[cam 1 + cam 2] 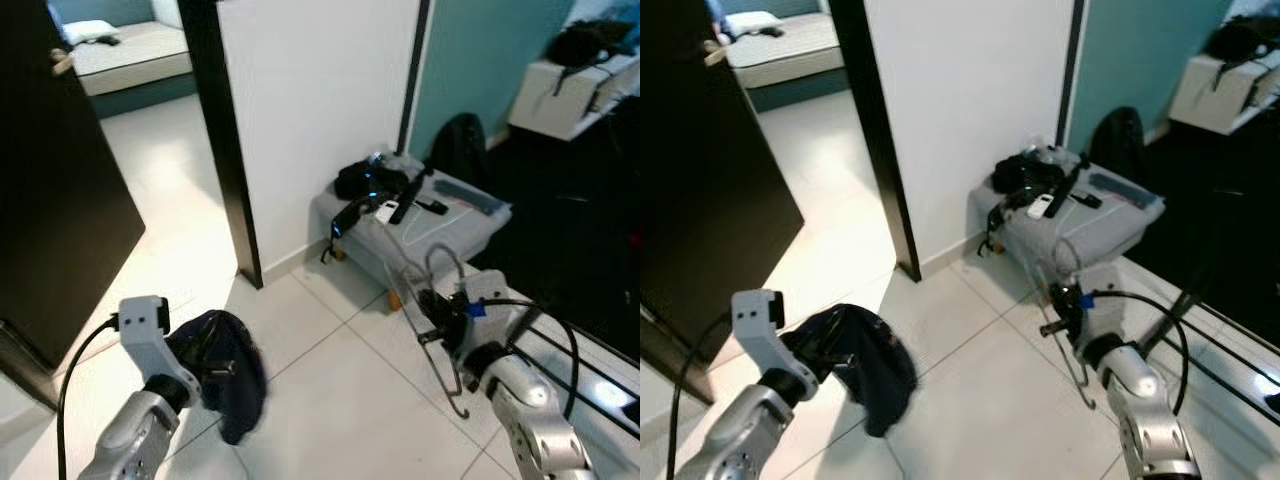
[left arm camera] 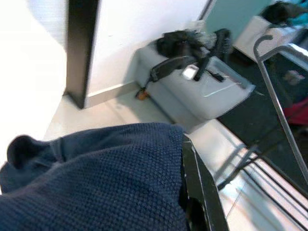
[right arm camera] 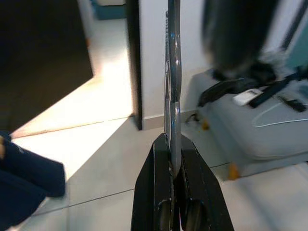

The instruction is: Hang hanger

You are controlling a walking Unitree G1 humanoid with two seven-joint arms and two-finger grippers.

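Observation:
A thin silver wire hanger (image 1: 432, 330) hangs from my right gripper (image 1: 437, 305), which is shut on it above the white tile floor at the right. In the right wrist view the hanger (image 3: 172, 86) runs edge-on between the two black fingers (image 3: 156, 192). My left gripper (image 1: 215, 368) at the lower left is shut on a dark navy knitted garment (image 1: 228, 370) that droops from it. In the left wrist view the garment (image 2: 96, 183) covers most of the gripper, with one black finger (image 2: 199, 192) showing beside it.
A grey padded bench (image 1: 440, 225) with black straps, a remote and cables stands against the white wall (image 1: 320, 110). A black door frame (image 1: 225, 150) opens to a bedroom. A dark door (image 1: 60, 190) stands at the left. Metal rack bars (image 1: 590, 370) lie at the right.

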